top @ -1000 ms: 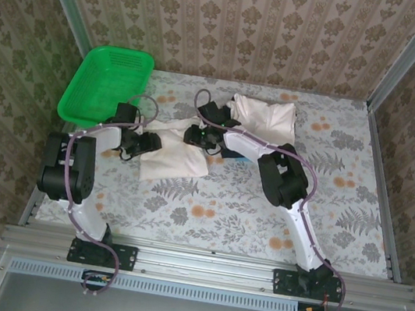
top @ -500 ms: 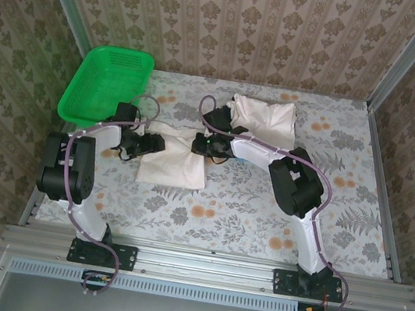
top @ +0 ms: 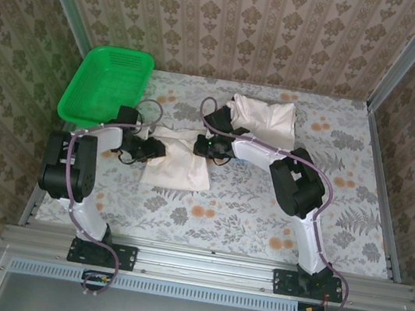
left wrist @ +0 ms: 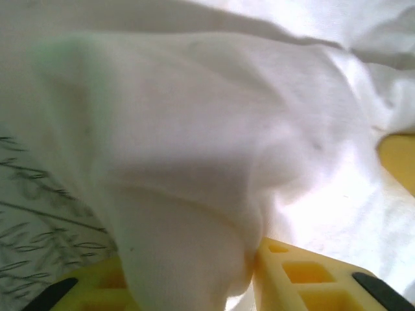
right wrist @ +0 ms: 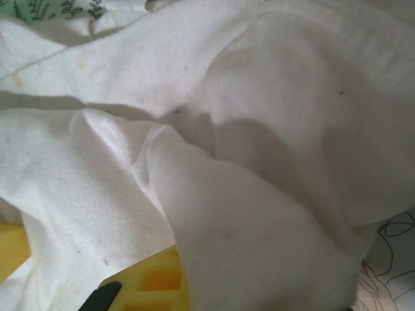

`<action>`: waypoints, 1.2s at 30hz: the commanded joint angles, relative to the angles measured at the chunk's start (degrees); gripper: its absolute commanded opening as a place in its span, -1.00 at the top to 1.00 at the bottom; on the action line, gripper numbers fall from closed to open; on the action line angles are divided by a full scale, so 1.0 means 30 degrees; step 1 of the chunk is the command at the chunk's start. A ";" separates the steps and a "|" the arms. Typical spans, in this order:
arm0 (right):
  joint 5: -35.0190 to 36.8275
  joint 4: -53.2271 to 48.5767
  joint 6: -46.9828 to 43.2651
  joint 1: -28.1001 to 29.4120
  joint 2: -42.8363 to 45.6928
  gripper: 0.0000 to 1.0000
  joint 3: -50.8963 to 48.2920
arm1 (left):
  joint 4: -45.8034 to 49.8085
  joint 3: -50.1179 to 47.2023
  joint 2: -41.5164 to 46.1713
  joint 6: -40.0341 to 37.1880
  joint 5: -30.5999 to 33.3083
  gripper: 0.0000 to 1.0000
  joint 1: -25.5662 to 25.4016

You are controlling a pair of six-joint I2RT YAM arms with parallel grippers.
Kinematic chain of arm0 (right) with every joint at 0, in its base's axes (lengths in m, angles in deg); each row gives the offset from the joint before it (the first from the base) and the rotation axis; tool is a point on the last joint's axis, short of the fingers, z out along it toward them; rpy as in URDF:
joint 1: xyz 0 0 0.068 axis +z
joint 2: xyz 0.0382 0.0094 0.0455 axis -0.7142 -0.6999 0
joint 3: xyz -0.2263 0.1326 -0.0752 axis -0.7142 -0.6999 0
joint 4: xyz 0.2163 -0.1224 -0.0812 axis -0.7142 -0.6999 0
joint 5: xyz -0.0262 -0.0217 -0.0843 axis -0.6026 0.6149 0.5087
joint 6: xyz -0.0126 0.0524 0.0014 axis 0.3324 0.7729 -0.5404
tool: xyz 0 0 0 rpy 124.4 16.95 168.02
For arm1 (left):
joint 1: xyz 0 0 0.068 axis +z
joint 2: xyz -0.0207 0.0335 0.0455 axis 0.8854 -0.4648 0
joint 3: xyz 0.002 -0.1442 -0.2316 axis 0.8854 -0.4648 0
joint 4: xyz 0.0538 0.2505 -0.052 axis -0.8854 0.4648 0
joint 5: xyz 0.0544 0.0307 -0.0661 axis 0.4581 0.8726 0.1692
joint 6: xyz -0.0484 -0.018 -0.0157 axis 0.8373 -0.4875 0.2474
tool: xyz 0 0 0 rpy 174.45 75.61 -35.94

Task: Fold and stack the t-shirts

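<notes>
**Cream shirt stretched between two grippers, left of centre**

Top view. Pale table surface point(top: 341, 208) printed with grey leaves and orange blossoms. Brown damask wallpaper point(top: 245, 19) on three sides, aluminium rail point(top: 206, 262) along the near edge. At the far-left corner, green mesh basket point(top: 108, 84), tilted. Left of centre, cream t-shirt point(top: 178, 168) lying roughly rectangular between the two arms. At its left edge, left gripper point(top: 155, 148); at its far-right corner, right gripper point(top: 205, 146). At back centre, second cream t-shirt point(top: 265, 117), folded, just behind the right arm.

Left wrist view. Cream cloth tented up, one fold drawn down between yellow fingers point(left wrist: 311, 285): closing on the shirt. Sliver of leaf print at lower left.

Right wrist view. Rumpled cream folds draped over one yellow finger point(right wrist: 155, 278). Jaws buried in cloth; apart or together, cannot tell. Scraps of printed surface at the top-left and lower-right corners.
</notes>
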 commanded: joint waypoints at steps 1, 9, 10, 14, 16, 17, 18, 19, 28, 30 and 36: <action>-0.0209 -0.0127 -0.0629 -0.0009 0.1048 0.99 0.0651 | -0.0426 0.0040 -0.0369 -0.0089 -0.2034 0.49 -0.0122; -0.0471 -0.0485 -0.1017 -0.0209 0.2101 1.00 0.0626 | 0.0176 0.0425 0.1432 0.0376 -0.2062 1.00 0.0253; -0.0472 -0.0664 -0.1167 -0.0194 0.2513 1.00 0.0755 | 0.0439 0.0631 0.2166 0.0455 -0.2037 1.00 0.0268; -0.0300 -0.2083 -0.1983 -0.0238 0.4074 1.00 0.1899 | 0.1457 0.2053 0.4988 0.0730 -0.1787 1.00 -0.0046; -0.0155 -0.2784 -0.2485 -0.0379 0.4834 1.00 0.2798 | 0.1675 0.3243 0.5880 0.0957 -0.1642 1.00 -0.0375; -0.0196 -0.3066 -0.2711 -0.0503 0.5128 1.00 0.3237 | 0.1728 0.3880 0.6046 0.1067 -0.1542 1.00 -0.0591; -0.0213 -0.3469 -0.2935 -0.0722 0.5390 1.00 0.3794 | 0.1727 0.4733 0.6035 0.1229 -0.1456 1.00 -0.0918; -0.0125 -0.3899 -0.3180 -0.0962 0.5676 1.00 0.4372 | 0.1710 0.5601 0.5874 0.1354 -0.1369 1.00 -0.1326; -0.1000 -0.6524 -0.4247 -0.6071 0.6100 1.00 0.7323 | 0.2723 1.5591 -0.0829 0.1515 -0.0348 1.00 -0.5148; -0.1145 -0.6721 -0.4536 -0.7400 0.6015 1.00 0.6960 | 0.3065 1.7640 -0.2692 0.1600 -0.0120 1.00 -0.5935; -0.3204 -0.5096 -0.4379 -1.1074 0.5100 1.00 0.3973 | 0.3738 2.1437 -0.7254 0.2361 -0.0372 1.00 -0.7694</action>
